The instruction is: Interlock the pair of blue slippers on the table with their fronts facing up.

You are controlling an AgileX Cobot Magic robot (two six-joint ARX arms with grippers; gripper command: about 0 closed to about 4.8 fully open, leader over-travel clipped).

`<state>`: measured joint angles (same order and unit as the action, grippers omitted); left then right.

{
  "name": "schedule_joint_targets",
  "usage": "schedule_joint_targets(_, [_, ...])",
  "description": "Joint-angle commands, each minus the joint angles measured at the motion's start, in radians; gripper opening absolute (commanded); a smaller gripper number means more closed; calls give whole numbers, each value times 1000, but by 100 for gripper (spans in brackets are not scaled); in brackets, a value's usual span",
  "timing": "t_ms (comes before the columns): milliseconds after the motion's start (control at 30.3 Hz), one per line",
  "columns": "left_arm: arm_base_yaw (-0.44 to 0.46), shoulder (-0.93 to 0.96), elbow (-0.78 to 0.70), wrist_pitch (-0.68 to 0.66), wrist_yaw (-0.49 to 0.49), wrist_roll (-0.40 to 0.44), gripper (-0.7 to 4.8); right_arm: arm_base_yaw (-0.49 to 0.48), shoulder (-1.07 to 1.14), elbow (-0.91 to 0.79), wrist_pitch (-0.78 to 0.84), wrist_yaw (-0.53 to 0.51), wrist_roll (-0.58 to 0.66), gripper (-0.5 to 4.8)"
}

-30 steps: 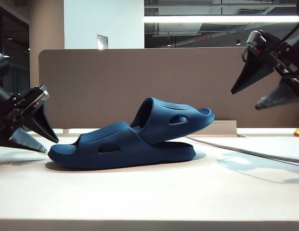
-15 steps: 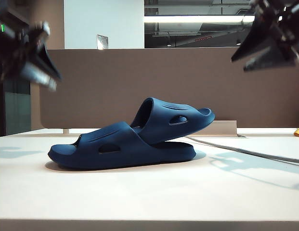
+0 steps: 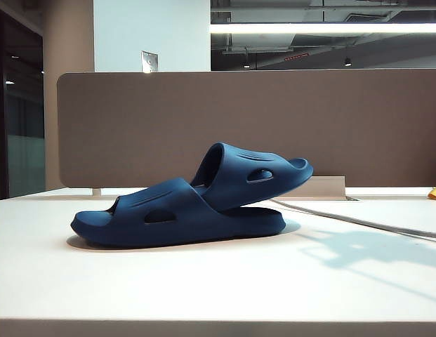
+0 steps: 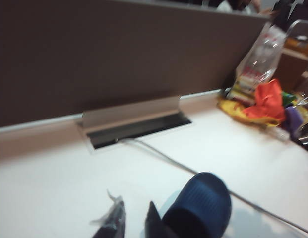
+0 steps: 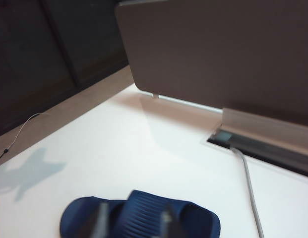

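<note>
The pair of blue slippers rests interlocked on the table (image 3: 203, 288). One slipper (image 3: 168, 214) lies flat, and the other slipper (image 3: 253, 172) is tucked under its strap and tilts up to the right. Neither gripper shows in the exterior view. In the left wrist view my left gripper (image 4: 135, 220) hovers above the table beside a slipper's end (image 4: 201, 201), its tips a narrow gap apart and empty. In the right wrist view my right gripper (image 5: 134, 220) hangs blurred above both slippers (image 5: 144, 218), its fingers apart with nothing held.
A brown partition (image 3: 203, 119) closes off the table's back, with a cable slot (image 4: 139, 124) at its foot. A grey cable (image 3: 358, 221) runs from the slot across the right side. Bags and coloured cloth (image 4: 265, 99) are piled at the far right.
Both grippers have risen out of the exterior view, and their jaws have narrowed. The slippers have not moved.
</note>
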<state>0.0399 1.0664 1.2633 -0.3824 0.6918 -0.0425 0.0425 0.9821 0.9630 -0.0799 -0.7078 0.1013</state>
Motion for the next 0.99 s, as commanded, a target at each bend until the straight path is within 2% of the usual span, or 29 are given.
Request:
schedule_joint_targets(33, [0,-71,-5,-55,-40,7,56,1,-76,2,-43,0,3,102])
schedule_joint_targets(165, [0,-192,-55,-74,-72,9,56,1,-170,-5,-117,55,-11,97])
schedule_joint_targets(231, [0,-254,-87,-73,-79,10,56,1,-222,-17,-150,87,-25,62])
schedule_joint_targets(330, [0,-338,-126,-73,-115,16,52,2,-295,-45,-170,107,-25,51])
schedule_joint_targets(429, [0,-411,-158,-74,-116,16,52,2,-361,-84,-173,118,-24,47])
schedule_joint_targets(594, [-1,-513,-225,-82,-116,16,52,2,-482,-173,-179,159,-23,9])
schedule_joint_targets(858, [-1,-630,-386,-84,-116,4,52,2,-694,-336,-187,249,-23,8])
schedule_joint_targets(990, [-1,-647,-456,-84,-116,4,52,2,-777,-393,-208,334,-23,8])
